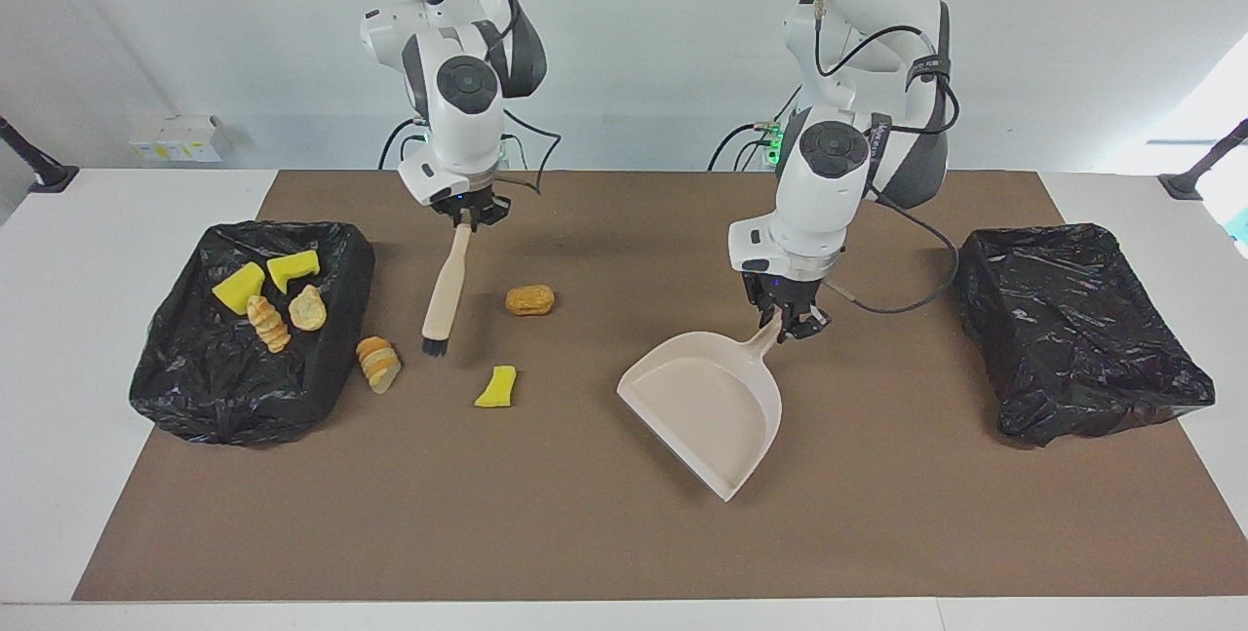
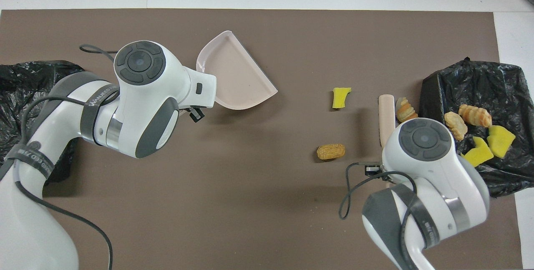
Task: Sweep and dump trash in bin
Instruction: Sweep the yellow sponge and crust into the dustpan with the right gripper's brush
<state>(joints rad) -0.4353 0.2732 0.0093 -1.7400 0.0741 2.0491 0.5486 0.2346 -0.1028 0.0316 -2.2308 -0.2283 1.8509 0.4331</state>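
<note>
3 scraps of trash are left on the brown mat, while 4 are already seen in the black-lined bin (image 1: 336,265) at the right arm's end of the table: 2 yellow wedges and 2 bread-like lumps. The sliced bread lump (image 1: 377,364) lies just beside the bin's wall, with the yellow sponge piece (image 1: 496,386) and the orange-brown lump (image 1: 529,299) toward the table's middle. The brush (image 1: 444,292) is hung between them, its long axis pitched steeply, bristles low, apparently just above the mat beside the sliced lump. Its handle top is clamped in the right gripper (image 1: 469,218), fingers drawn tight; this arm is judged the nearer to all 3 scraps. The beige dustpan (image 1: 707,402), well apart toward the left arm's end, is held by its handle in the closed left gripper (image 1: 788,324), its mouth angled partly toward the trash. A second black-lined bin (image 1: 1077,338) sits under neither gripper.
</note>
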